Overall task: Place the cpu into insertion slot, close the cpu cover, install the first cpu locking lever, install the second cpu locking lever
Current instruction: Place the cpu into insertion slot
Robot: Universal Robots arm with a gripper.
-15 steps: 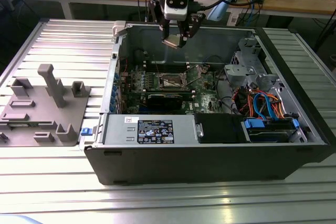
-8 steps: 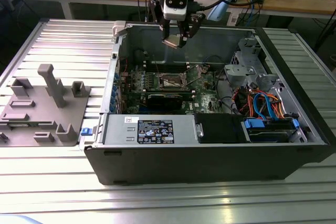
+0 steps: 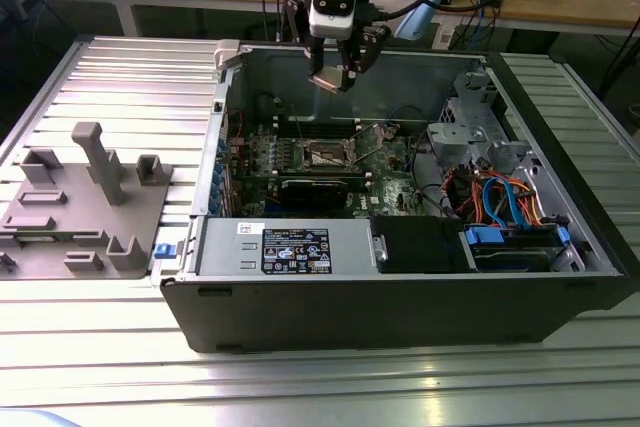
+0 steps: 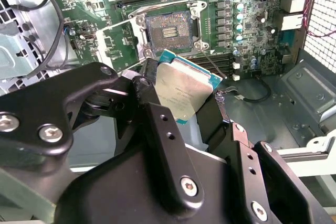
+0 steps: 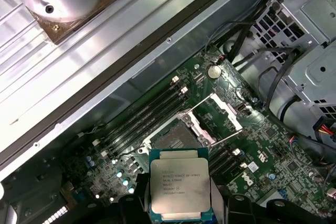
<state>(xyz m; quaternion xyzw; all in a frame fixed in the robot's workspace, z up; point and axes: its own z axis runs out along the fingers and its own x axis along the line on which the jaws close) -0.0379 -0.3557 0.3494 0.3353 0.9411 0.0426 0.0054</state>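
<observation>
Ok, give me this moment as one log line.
gripper: fingers shut on cpu | cpu: held above motherboard, not seated | insertion slot: empty | cpu cover: raised

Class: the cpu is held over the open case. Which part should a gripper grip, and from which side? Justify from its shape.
Grip two opposite thin edges, approaching from the metal-lid side, as the gripper does. The cpu is a flat square, and its underside likely must stay free to face the insertion slot.
</observation>
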